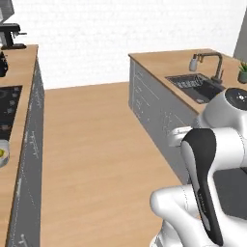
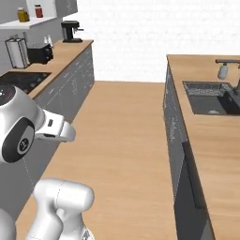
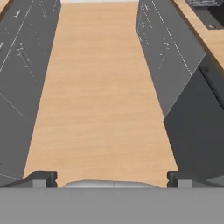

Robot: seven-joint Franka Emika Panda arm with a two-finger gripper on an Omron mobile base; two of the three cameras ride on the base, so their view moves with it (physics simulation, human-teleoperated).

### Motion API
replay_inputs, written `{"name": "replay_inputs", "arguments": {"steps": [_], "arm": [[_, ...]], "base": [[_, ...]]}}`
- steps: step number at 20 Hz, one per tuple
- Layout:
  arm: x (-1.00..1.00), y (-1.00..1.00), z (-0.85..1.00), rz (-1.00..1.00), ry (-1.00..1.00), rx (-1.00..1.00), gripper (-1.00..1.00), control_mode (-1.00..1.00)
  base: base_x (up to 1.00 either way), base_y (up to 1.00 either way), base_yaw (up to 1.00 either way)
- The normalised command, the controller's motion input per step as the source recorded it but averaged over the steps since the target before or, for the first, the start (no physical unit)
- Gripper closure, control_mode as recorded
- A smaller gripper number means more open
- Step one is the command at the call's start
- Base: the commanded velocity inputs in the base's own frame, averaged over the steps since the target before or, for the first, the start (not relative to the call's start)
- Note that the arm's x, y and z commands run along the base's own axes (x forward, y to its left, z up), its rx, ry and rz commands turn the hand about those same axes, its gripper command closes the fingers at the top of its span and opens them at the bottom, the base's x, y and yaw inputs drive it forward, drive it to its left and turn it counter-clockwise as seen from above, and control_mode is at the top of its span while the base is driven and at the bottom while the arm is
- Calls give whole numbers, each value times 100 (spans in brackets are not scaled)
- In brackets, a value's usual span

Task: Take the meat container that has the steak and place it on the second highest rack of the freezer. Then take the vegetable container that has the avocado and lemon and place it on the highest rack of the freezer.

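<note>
Presently, robot: white arm folded low over the wood-plank floor (image 3: 100, 87) of the aisle between two runs of grey cabinets.
End effector: two-finger end effector (image 3: 111, 177) spread wide, holding nothing, its dark tips at the bottom of the hand view.
Task things: no meat container, steak or freezer is visible; the vegetable container, a pale bowl with something yellow-green (image 1: 2, 154), sits at the left wood tabletop's (image 1: 17, 62) edge, partly cut off.
Risk: judged from here, the base may drive the wrong way, or the folded arm may clip a cabinet front while turning.
Count: two tabletops, one dark sink (image 2: 208, 97), one black coffee machine (image 2: 70, 31), one black cooktop (image 2: 21, 79).
</note>
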Motion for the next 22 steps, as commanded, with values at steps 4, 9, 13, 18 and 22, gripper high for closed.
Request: {"name": "replay_inputs", "arguments": {"steps": [4, 9, 13, 18, 22], "arm": [[0, 0, 0, 0, 0, 0, -100, 100], [0, 0, 0, 0, 0, 0, -100, 100], [0, 0, 0, 0, 0, 0, -100, 100], [0, 0, 0, 0, 0, 0, -100, 100], [0, 0, 0, 0, 0, 0, -100, 100]], "base": [[100, -1, 43], [100, -14, 53], [81, -8, 80], [50, -6, 90], [47, -7, 90]]}}
